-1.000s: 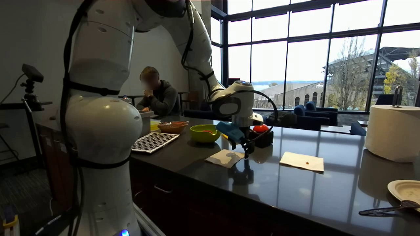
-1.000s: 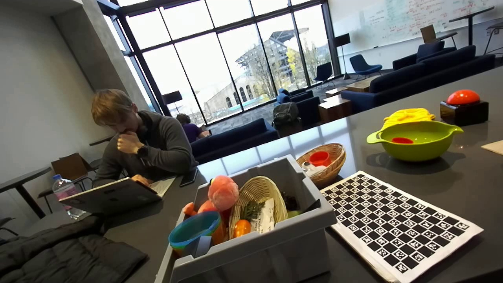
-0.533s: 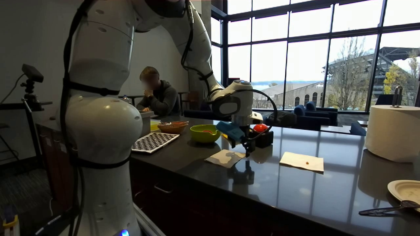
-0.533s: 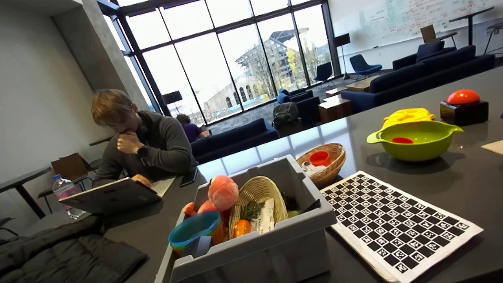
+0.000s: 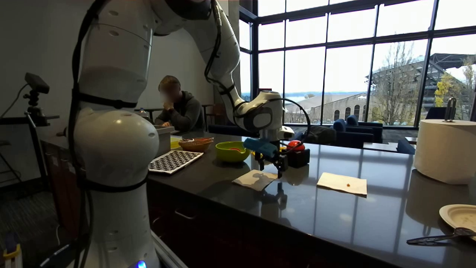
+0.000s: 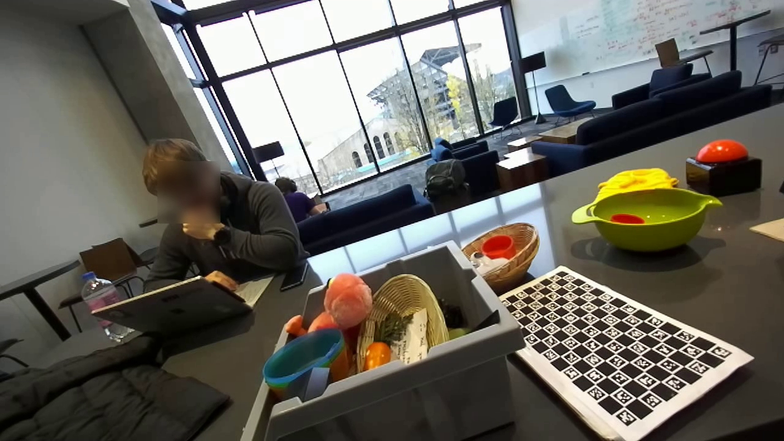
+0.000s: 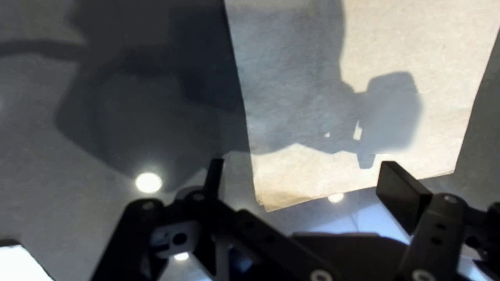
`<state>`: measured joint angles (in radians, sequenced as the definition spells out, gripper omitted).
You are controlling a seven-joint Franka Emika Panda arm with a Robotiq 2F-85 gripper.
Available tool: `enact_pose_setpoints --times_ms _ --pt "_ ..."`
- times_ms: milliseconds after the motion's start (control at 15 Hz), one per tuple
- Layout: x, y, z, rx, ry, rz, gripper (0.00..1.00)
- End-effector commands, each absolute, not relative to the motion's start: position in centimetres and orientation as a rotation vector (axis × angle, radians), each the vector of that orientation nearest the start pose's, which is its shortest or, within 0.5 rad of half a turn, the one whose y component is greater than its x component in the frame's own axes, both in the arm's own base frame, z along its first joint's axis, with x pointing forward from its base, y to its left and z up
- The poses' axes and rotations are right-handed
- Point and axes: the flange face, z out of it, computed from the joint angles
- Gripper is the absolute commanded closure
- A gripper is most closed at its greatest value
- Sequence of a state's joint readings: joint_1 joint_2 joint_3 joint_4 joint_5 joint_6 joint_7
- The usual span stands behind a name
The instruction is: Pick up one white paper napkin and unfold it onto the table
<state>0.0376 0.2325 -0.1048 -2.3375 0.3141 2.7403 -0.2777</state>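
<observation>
The white paper napkin (image 5: 253, 180) lies on the dark, glossy table (image 5: 301, 204). It looks cream-white, layered and slightly lifted at one corner. In the wrist view the napkin (image 7: 441, 50) fills the upper right, partly under the arm's shadow. A corner of a cream napkin (image 6: 770, 229) shows at the right edge of an exterior view. My gripper (image 5: 270, 171) is above the table at the napkin's right edge. In the wrist view the gripper (image 7: 303, 164) is open with nothing between its fingers; the napkin's near corner shows between and beyond the fingertips.
A flat pale napkin with a small speck (image 5: 338, 182) lies to the right. Behind the gripper are a red button on a black box (image 5: 298, 158) and a green bowl (image 5: 231, 152). A paper roll (image 5: 442, 152), plate (image 5: 448, 212), checkered board (image 6: 618, 349) and grey bin (image 6: 398, 398) stand around.
My arm and gripper have shifted slightly left and up in an exterior view, and the hand has turned a little, so both fingers show apart. The napkins have not moved.
</observation>
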Motion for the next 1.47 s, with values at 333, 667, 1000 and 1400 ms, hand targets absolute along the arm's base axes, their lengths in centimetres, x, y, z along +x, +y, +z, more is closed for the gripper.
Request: enact_pose_setpoints --times_ms 333,667,1000,1400 --pt "52.9 -4.7 26.3 -3.069 0.069 -0.248 0.0" --pt "53.0 -4.2 25.7 -3.062 0.073 -0.231 0.01" --pt "52.9 -4.4 25.4 -3.061 0.082 -0.209 0.21" --pt "52.9 -5.0 25.5 -3.061 0.097 -0.204 0.49"
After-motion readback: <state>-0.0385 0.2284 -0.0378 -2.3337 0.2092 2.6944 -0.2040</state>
